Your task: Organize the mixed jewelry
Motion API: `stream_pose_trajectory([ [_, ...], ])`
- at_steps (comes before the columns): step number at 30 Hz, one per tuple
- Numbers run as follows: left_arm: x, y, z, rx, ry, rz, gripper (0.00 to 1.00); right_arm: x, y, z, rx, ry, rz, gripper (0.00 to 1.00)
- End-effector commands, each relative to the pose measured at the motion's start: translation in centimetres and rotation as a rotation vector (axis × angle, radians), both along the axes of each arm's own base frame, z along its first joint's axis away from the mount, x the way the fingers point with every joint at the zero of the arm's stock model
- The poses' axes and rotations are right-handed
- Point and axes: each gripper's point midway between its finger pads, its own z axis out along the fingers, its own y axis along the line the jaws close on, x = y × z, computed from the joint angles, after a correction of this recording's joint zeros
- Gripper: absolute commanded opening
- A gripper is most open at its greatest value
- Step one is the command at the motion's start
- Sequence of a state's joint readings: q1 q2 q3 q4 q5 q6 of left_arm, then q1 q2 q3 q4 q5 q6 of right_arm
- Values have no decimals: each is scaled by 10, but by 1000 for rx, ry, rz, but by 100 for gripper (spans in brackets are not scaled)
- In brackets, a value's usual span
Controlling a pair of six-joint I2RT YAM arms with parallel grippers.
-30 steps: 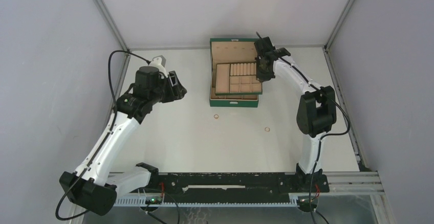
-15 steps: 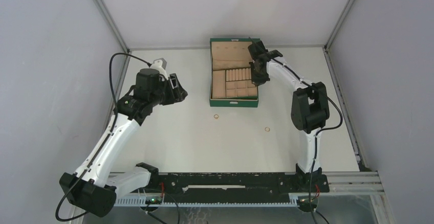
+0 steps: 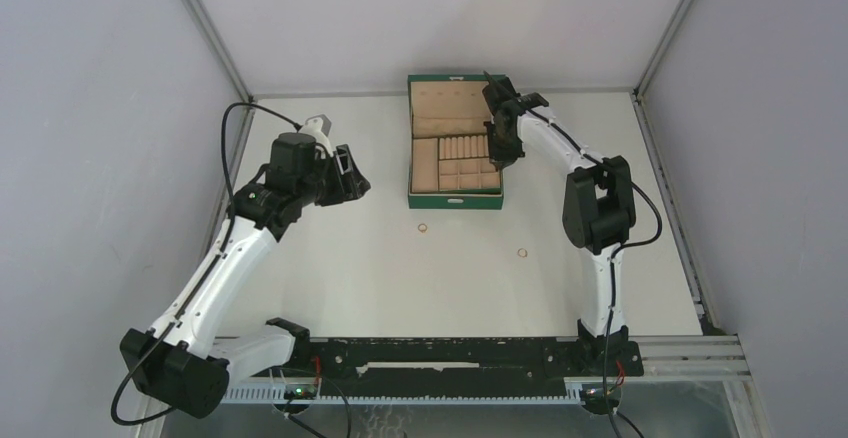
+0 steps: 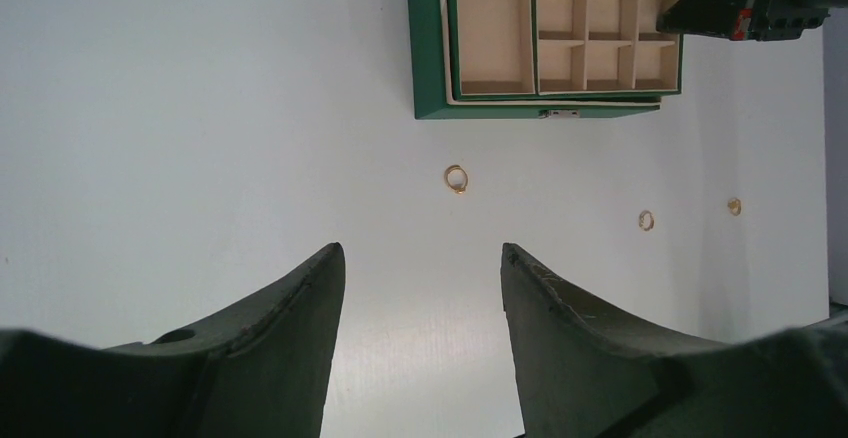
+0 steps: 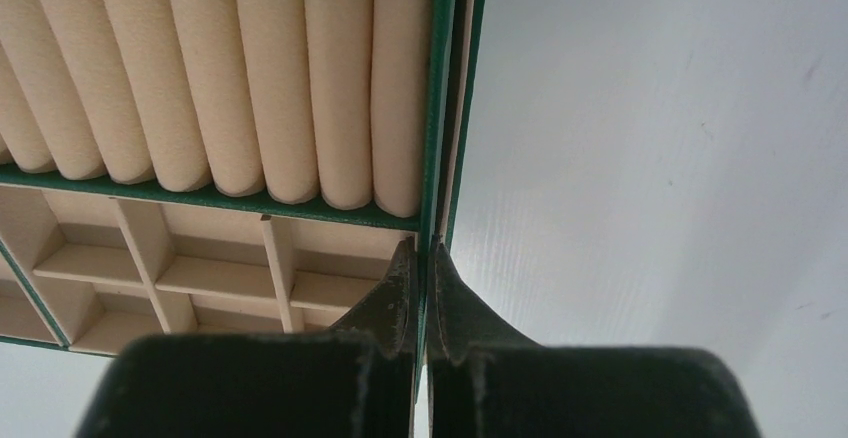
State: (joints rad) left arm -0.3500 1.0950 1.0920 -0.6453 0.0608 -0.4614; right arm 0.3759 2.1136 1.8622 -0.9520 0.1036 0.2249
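Note:
Two thin gold rings lie on the white table in the top view, one in front of the dark green box and one further right. The left wrist view shows three small gold pieces: a ring, a second and a third. No chain is visible. My left gripper is open and empty, held left of the box; its jaws frame bare table. My right gripper is shut on the right wall of the box's inner tray, with the fingertips pinching the green edge.
The box is open, its lid lying back toward the rear wall. Inside are tan ring rolls and square compartments. Grey enclosure walls stand on three sides. The arm bases and a black rail run along the near edge.
My right gripper has moved the inner tray a little to the left and lowered it into the box. My left gripper has shifted slightly to the right.

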Motion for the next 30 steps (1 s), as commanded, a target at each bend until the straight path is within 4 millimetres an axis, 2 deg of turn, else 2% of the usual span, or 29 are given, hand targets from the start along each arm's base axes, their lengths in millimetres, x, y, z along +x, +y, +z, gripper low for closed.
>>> stream_pose_trajectory([
  [1,6,-4,15,-21,-49,-24,64,-8,15,8,59,39,23,0],
  [7,6,-5,12,-17,-42,-28,64,-18,13,3,70,78,-3,0],
  [15,6,-7,9,-20,-31,-41,64,-18,18,1,89,97,33,0],
  [21,5,-8,7,-20,-26,-43,64,-23,15,-5,75,121,10,1],
  [22,5,-7,7,-21,-26,-43,64,-24,15,-5,71,120,5,14],
  [25,5,-8,7,-24,-27,-46,64,-20,11,5,56,75,-12,38],
  [28,5,-10,6,-27,-23,-51,64,-17,8,25,57,19,-16,50],
  [30,6,-11,6,-31,-23,-56,64,-14,7,40,62,-24,-17,54],
])
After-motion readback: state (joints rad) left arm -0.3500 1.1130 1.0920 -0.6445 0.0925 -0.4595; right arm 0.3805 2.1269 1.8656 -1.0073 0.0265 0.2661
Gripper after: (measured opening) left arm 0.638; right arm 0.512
